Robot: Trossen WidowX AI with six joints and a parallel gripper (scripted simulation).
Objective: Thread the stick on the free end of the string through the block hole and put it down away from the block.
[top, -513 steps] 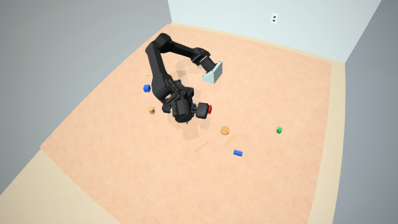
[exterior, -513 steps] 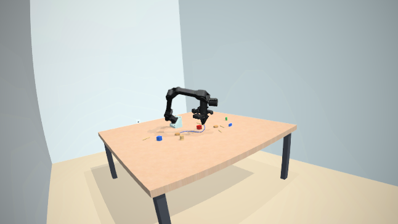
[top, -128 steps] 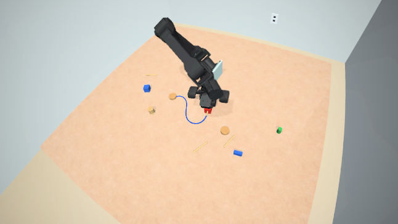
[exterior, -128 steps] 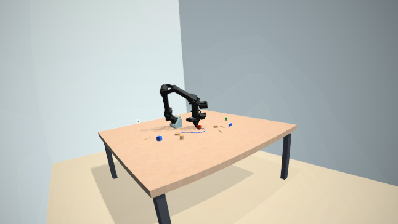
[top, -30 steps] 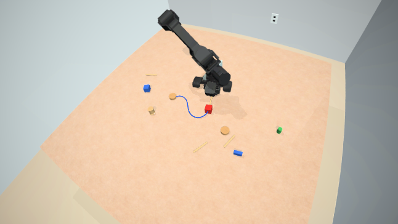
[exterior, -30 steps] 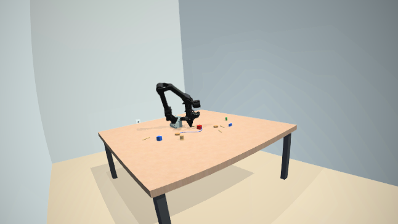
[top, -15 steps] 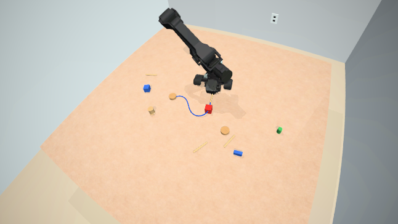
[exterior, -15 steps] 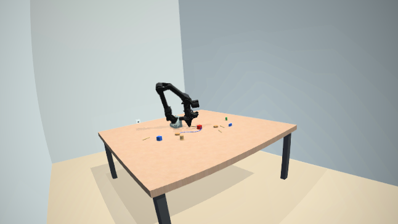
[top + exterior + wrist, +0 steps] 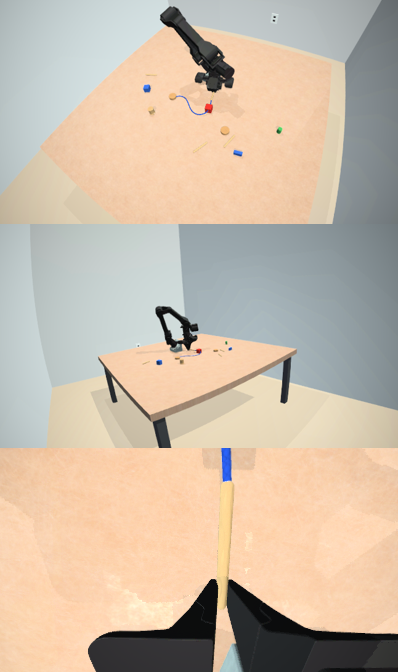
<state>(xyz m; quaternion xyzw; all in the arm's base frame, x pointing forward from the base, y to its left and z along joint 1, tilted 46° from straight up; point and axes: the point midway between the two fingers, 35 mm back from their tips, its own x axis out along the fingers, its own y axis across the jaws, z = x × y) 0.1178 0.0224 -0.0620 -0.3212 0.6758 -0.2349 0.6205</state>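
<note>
The red block [image 9: 209,108] [image 9: 199,351] stands on the table [image 9: 148,172] [image 9: 172,390]. My gripper [image 9: 213,91] [image 9: 188,349] [image 9: 220,584] is shut on one end of the thin wooden stick [image 9: 212,96] [image 9: 226,528]. The whole stick is outside the block, on the arm's side. The blue string [image 9: 199,114] [image 9: 191,356] [image 9: 226,463] runs from the stick's far end to the block, and shows again on the other side, curving to the round wooden button [image 9: 172,96] [image 9: 177,358]. The inside of the hole is hidden. The block is out of the wrist view.
A blue cube [image 9: 146,88] [image 9: 159,362], a tan cylinder [image 9: 151,110] [image 9: 182,361] and a loose stick [image 9: 151,74] lie beyond the button. Another wooden disc [image 9: 225,130], two sticks [image 9: 200,147] [image 9: 229,141], a blue bar [image 9: 238,153] and a green cylinder [image 9: 279,130] lie beyond the block.
</note>
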